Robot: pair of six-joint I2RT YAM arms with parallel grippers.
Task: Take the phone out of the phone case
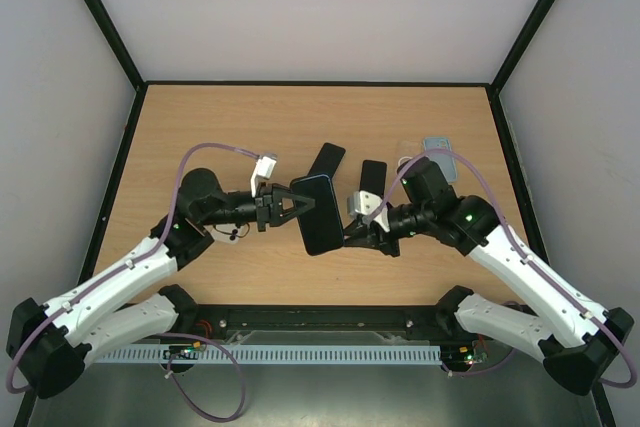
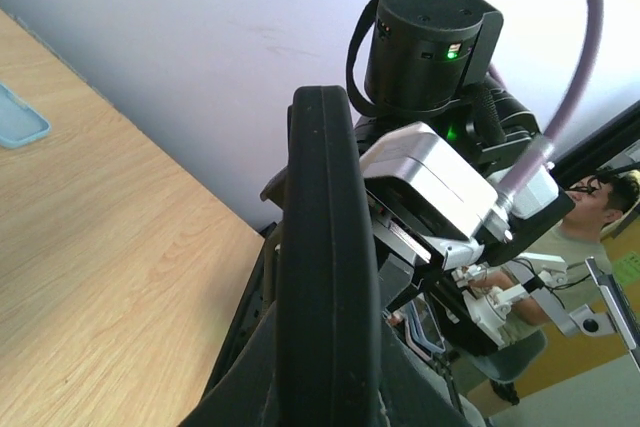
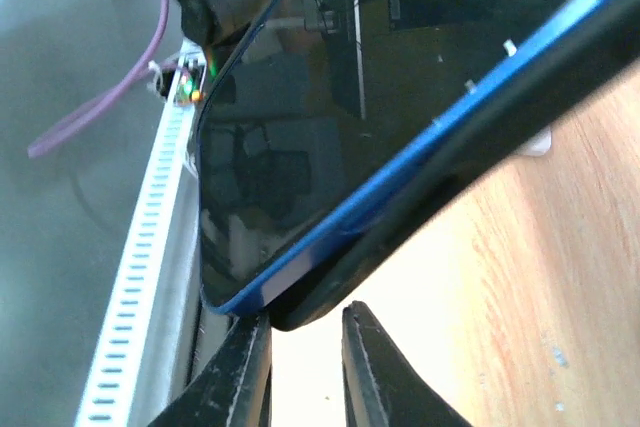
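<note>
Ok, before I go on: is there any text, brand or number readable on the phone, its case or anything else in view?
None can be read in any view.
On the phone screen: nothing, dark with reflections only.
On the black case edge: no marking visible.
On the right arm's wrist housing: tiny marks beside a green light, too small to read.
On the light blue case: no print visible.

Clear case on wooden table
</note>
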